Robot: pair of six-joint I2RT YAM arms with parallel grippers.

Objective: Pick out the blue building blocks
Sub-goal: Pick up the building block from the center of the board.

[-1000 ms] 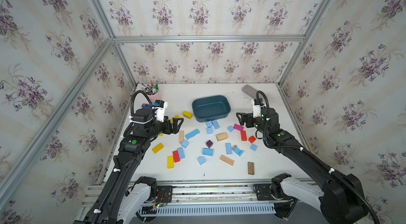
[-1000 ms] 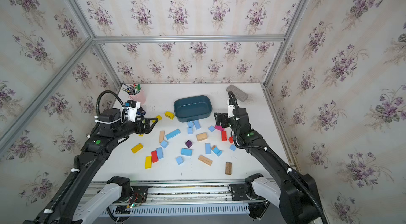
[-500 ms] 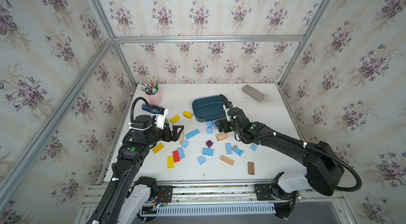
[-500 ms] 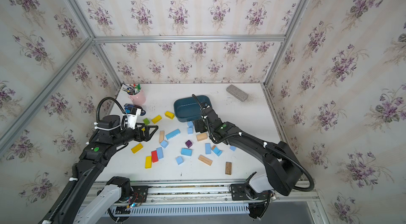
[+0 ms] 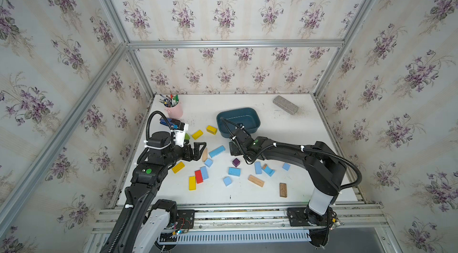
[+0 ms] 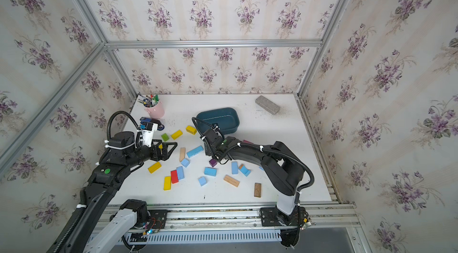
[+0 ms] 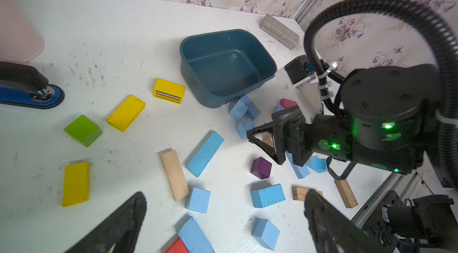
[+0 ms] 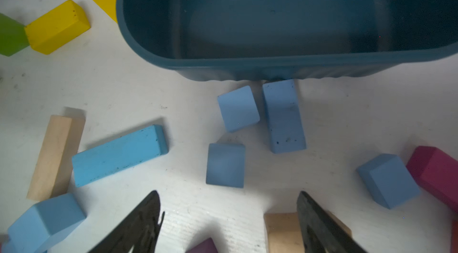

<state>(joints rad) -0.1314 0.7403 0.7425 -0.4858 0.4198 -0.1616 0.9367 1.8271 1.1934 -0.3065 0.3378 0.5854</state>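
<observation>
While blue building blocks (image 8: 225, 165) lie scattered near teal bin (image 8: 247, 62), left gripper (image 7: 225, 196) and right gripper (image 8: 228, 193) spread, empty.

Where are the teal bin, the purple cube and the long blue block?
teal bin (image 7: 223, 70): left wrist view, its bare floor.
purple cube (image 5: 236, 162): in a top view, its top face.
long blue block (image 5: 217, 151): in a top view, its top face.

The blue building blocks (image 8: 225, 165) look like matt painted wood, flecked with dark scuffs. The teal tub (image 8: 272, 68) is smooth plastic with a dull sheen. The plain bar (image 8: 55, 157) shows bare wood. The white counter (image 8: 124, 90) is matt, scuffed grey.
</observation>
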